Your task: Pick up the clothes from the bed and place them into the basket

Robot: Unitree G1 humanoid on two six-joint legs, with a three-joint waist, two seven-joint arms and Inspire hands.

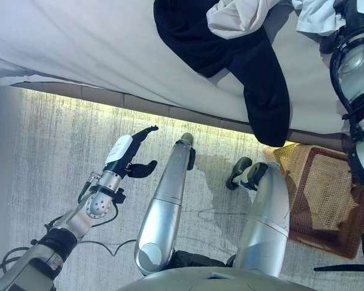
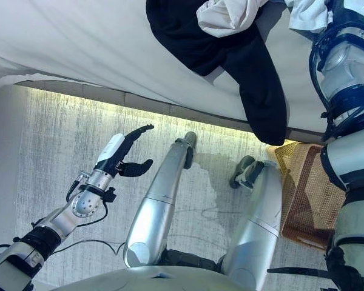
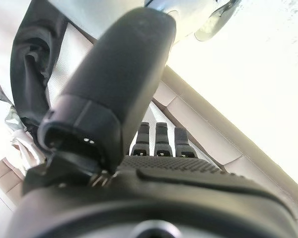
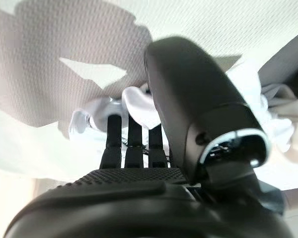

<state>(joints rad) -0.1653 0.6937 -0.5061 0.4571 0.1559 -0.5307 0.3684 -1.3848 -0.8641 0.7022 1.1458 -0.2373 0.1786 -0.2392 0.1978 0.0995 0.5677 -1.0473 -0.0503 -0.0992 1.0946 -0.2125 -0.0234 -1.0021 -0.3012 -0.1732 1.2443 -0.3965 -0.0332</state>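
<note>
Pale, streaked flooring [image 1: 48, 151] runs along the foot of the bed [image 1: 79, 42], whose smooth light-grey sheet fills the upper part of the head views and ends in a padded edge lit from beneath. On that sheet, near the bed's right end, lies a black garment [image 1: 242, 60]: soft, matte, loosely spread, its long axis slanting from the middle of the sheet down toward the bed's near edge, where one narrow end droops over the side. A crumpled white garment [image 1: 236, 15] sits bunched on top of the black one's upper part, and a second white cloth [image 1: 318, 15] lies crumpled just beside it, toward the right end.

Below the drooping black end, on the floor close against the bed, stands the basket [image 1: 318, 194], square, woven in brown mesh, open side up.

The left hand [image 1: 130, 157] hovers over the floor well short of the bed, fingers straight and thumb spread apart, holding nothing. The right hand [image 4: 139, 144] is over the bed; in its wrist view the fingers [image 4: 134, 139] reach straight out to the rumpled white cloth, their tips at its folds, though whether they grip it cannot be told.
</note>
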